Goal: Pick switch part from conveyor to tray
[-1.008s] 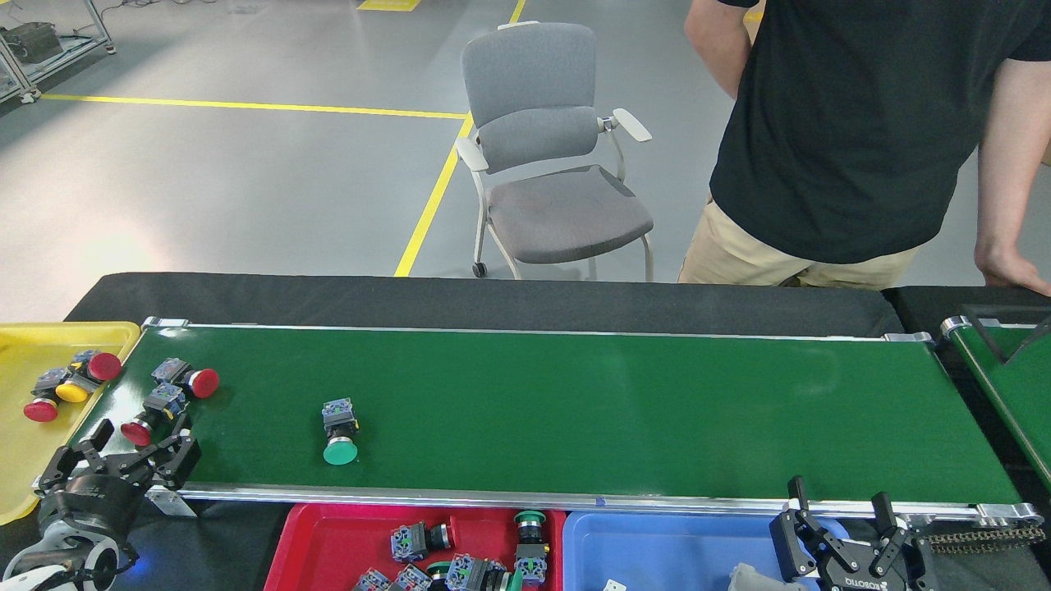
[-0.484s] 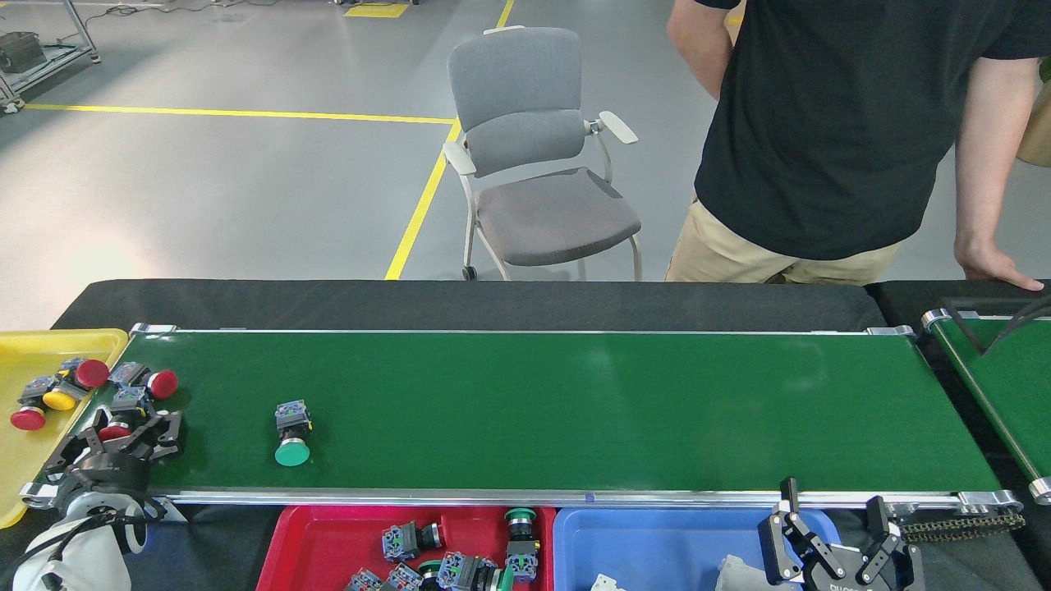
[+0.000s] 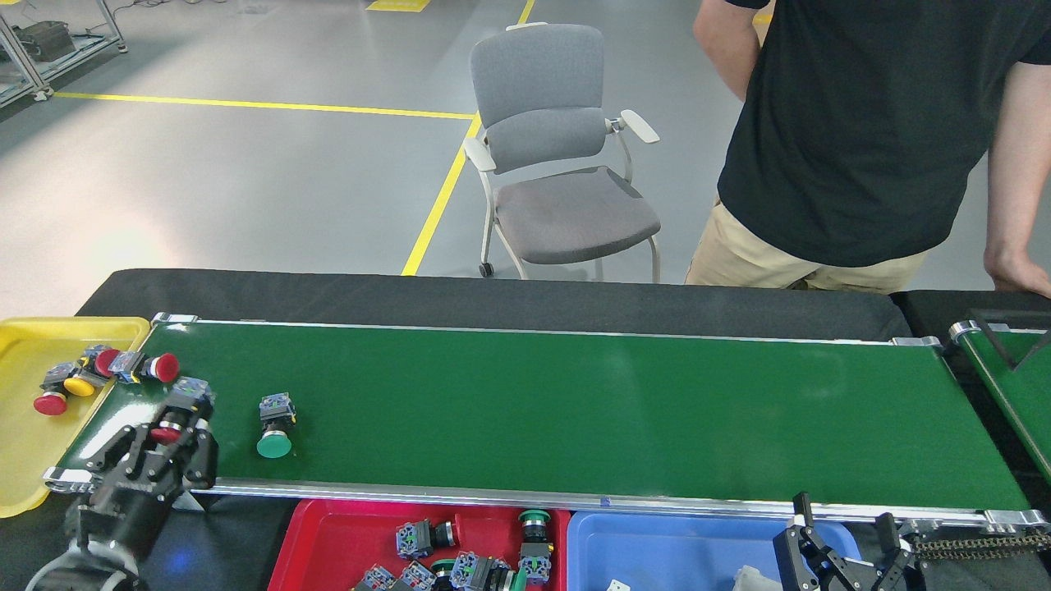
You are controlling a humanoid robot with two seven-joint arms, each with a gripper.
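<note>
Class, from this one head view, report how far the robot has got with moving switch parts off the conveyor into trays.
Done: switch parts already lie in the yellow tray and the red tray. In hand: the left gripper holds a red-capped switch, lifted off the conveyor. Left: the green-capped switch and another red-capped one at the belt's end. The right gripper idles.

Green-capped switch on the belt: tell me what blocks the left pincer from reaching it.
Nothing visible does. The green-capped switch lies alone on the conveyor, right of the left pincer, which is carrying a red-capped switch. Bare belt separates them.
</note>
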